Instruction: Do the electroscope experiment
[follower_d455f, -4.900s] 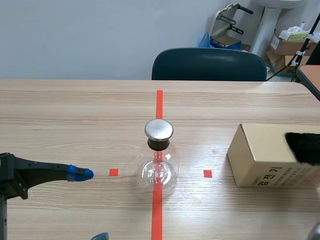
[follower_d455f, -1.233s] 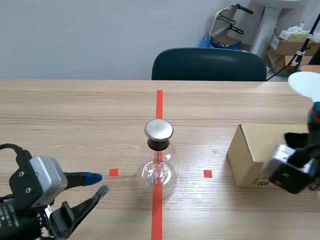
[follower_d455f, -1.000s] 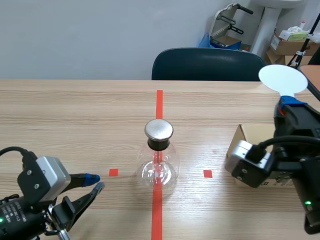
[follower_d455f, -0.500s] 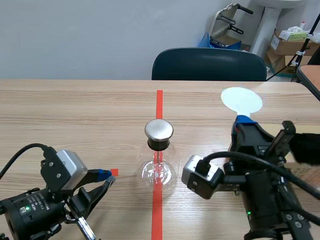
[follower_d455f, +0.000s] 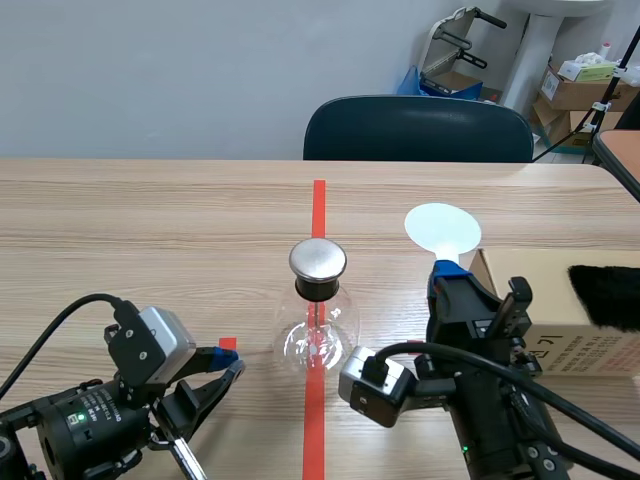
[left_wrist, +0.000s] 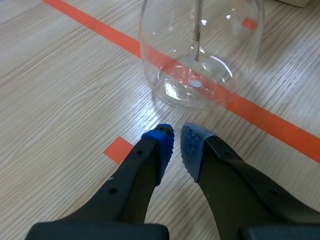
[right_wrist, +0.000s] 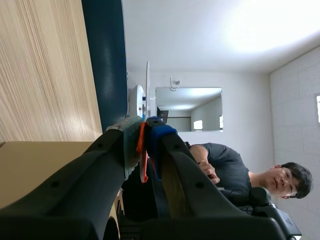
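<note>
The electroscope, a clear glass flask with a round metal cap and a thin rod inside, stands on the red tape line at mid-table. My left gripper lies low on the table just left of the flask. In the left wrist view its blue pads nearly touch with nothing between them, a short way before the flask. My right gripper points upward right of the flask, shut on the orange-red handle of a paddle. The paddle's white disc stands above and right of the cap, apart from it.
A cardboard box sits at the right with a black furry cloth on it. A dark chair stands behind the table's far edge. A person shows in the background of the right wrist view.
My right arm has swung left from the box with the paddle, bringing the white disc up near the flask's cap. My left gripper has slid toward the flask and its fingers have narrowed.
</note>
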